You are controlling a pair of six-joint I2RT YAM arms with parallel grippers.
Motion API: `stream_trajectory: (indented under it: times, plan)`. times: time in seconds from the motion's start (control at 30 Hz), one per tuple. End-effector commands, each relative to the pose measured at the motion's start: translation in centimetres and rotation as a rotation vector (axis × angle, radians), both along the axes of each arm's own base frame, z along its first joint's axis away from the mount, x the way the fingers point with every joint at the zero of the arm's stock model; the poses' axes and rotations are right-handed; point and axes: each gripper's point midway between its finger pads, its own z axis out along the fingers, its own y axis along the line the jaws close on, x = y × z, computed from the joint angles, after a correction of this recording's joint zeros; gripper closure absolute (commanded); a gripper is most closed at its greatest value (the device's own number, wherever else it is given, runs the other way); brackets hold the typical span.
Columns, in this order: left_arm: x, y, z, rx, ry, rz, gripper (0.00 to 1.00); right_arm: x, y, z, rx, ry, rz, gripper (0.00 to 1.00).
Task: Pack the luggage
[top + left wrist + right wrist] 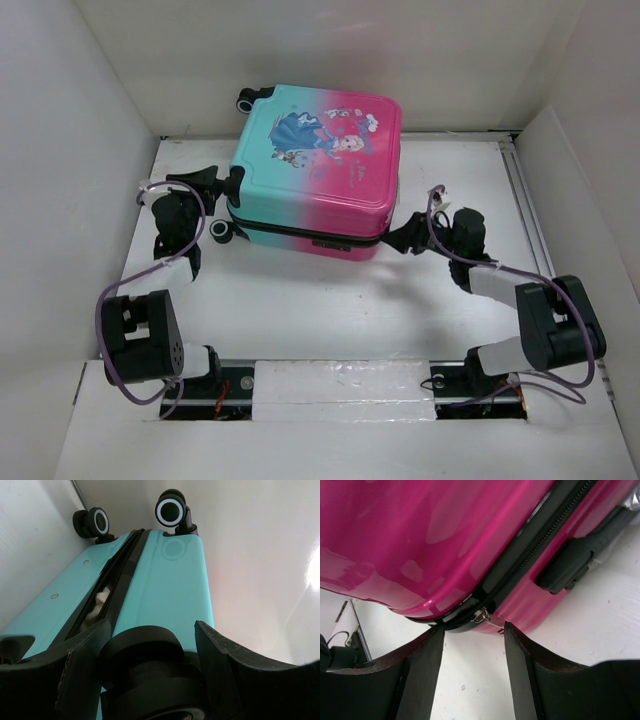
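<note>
The luggage [318,165], a pink-to-teal hard-shell suitcase with a princess print, lies flat at the back middle with its lid down. My left gripper [220,182] is at its teal wheel end. In the left wrist view its jaws [152,627] are closed against a black wheel [145,650] that fills the gap. The seam [107,597] beside it gapes and shows something white inside. My right gripper [405,238] is at the near pink corner. It is open [474,627], and the silver zipper pull [482,616] sits just beyond its fingertips, by the right finger.
White walls close in the table on the left, back and right. Two more wheels [170,510] stick out at the far end of the teal side, near the back wall. A black side handle [567,565] sits on the pink shell. A metal rail [520,190] runs along the table's right edge.
</note>
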Motion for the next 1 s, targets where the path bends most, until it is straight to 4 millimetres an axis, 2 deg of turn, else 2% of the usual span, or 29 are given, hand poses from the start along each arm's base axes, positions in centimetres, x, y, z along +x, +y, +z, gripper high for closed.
stream_trajectory:
  times: [0.0, 0.07, 0.13, 0.17, 0.27, 0.4, 0.47, 0.5, 0.63, 0.7, 0.73, 0.77, 0.8, 0.87, 0.9, 0.93, 0.97]
  plan:
    - [-0.7, -1.8, 6.5, 0.058, -0.204, -0.068, 1.00, 1.2, 0.7, 3.8, 0.045, -0.170, 0.041, 0.43]
    - [-0.4, -1.7, 6.6, 0.058, -0.205, -0.068, 1.00, 1.7, 0.7, 3.0, 0.041, -0.158, 0.032, 0.43]
    - [-0.2, -1.7, 6.2, 0.057, -0.194, -0.069, 1.00, 2.4, 0.7, 3.4, 0.050, -0.190, 0.048, 0.44]
    - [-0.2, -1.7, 6.1, 0.066, -0.194, -0.068, 1.00, 2.5, 1.0, 2.4, 0.060, -0.162, 0.061, 0.47]
    - [0.0, -1.7, 5.7, 0.065, -0.184, -0.069, 1.00, 2.4, 1.7, 3.1, 0.101, -0.194, 0.123, 0.54]
    - [0.3, -1.7, 5.2, 0.063, -0.176, -0.069, 1.00, 1.7, 1.8, 3.1, 0.131, -0.217, 0.130, 0.71]
    - [0.3, -1.7, 5.4, 0.065, -0.185, -0.069, 1.00, 2.0, 1.7, 2.8, 0.127, -0.205, 0.108, 0.86]
    - [0.3, -1.7, 4.8, 0.054, -0.174, -0.069, 1.00, 1.9, 1.6, 2.9, 0.127, -0.199, 0.108, 0.98]
    - [0.2, -1.7, 4.3, 0.053, -0.164, -0.069, 1.00, 2.8, 1.3, 3.0, 0.122, -0.200, 0.064, 1.00]
    - [0.2, -1.7, 4.3, 0.053, -0.164, -0.069, 1.00, 1.9, 2.0, 3.0, 0.132, -0.178, 0.061, 1.00]
    - [-0.1, -1.7, 4.3, 0.053, -0.165, -0.069, 1.00, 1.1, 2.0, 2.1, 0.124, -0.143, 0.047, 1.00]
    - [0.0, -1.5, 4.3, 0.053, -0.165, -0.057, 1.00, 0.5, 2.3, 2.9, 0.125, -0.153, 0.043, 1.00]
    - [-0.1, -1.5, 4.6, 0.063, -0.174, -0.057, 1.00, -0.5, 2.5, 1.6, 0.091, -0.097, 0.041, 1.00]
    - [-0.1, -1.3, 4.6, 0.063, -0.174, -0.047, 1.00, -1.7, 3.4, 0.4, 0.004, -0.050, -0.020, 1.00]
    - [-0.1, -1.3, 4.6, 0.063, -0.174, -0.047, 1.00, -2.5, 3.6, 1.3, -0.042, -0.087, -0.035, 1.00]
    - [-0.2, -1.3, 4.4, 0.063, -0.176, -0.047, 1.00, -4.0, 3.8, -1.1, -0.146, 0.007, -0.070, 1.00]
    - [-0.2, -1.3, 4.4, 0.063, -0.176, -0.047, 1.00, -5.0, 4.0, -1.4, -0.178, 0.025, -0.078, 1.00]
